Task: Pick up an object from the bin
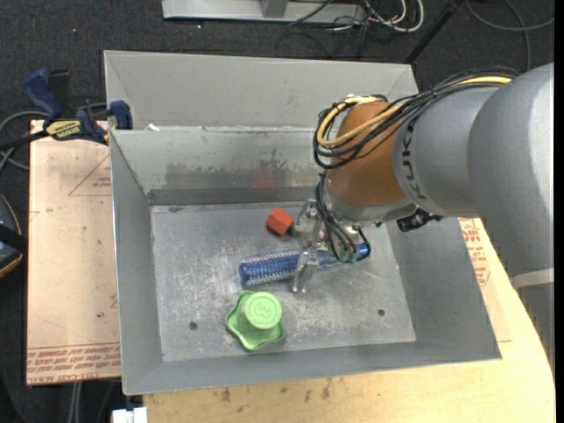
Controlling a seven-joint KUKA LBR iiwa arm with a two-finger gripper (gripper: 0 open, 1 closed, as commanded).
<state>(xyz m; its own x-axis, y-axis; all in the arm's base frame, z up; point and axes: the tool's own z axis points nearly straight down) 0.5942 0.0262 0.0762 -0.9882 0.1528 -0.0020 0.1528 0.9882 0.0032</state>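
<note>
The grey metal bin (132, 236) holds few things, all lying on its floor towards the middle and the near side. The arm (493, 148) comes in from the right, its orange cover (366, 166) wrapped with yellow and black cables (339, 126), and it carries the gripper (308, 252) low over the middle of the bin floor.

Just left of the gripper lies a blue ribbed cylinder (269, 268), resting on its side with its long axis running left to right and slightly tilted, the right end a little farther back. That right end reaches up to the gripper's metal tip, which looks to be touching it or just beside it. Whether the gripper is open or closed cannot be told from this angle, and nothing can be seen held in it.

A small orange-red block (279, 222) sits on the floor just beyond the cylinder, on the far side, near the gripper's left edge but apart from the cylinder. A green round piece with a wavy rim (256, 321) lies towards the near wall, left of centre, close to the cylinder's left end and not touching it.

On the gripper's right side a small blue and green patch (354, 252) shows; what it belongs to cannot be made out
</note>
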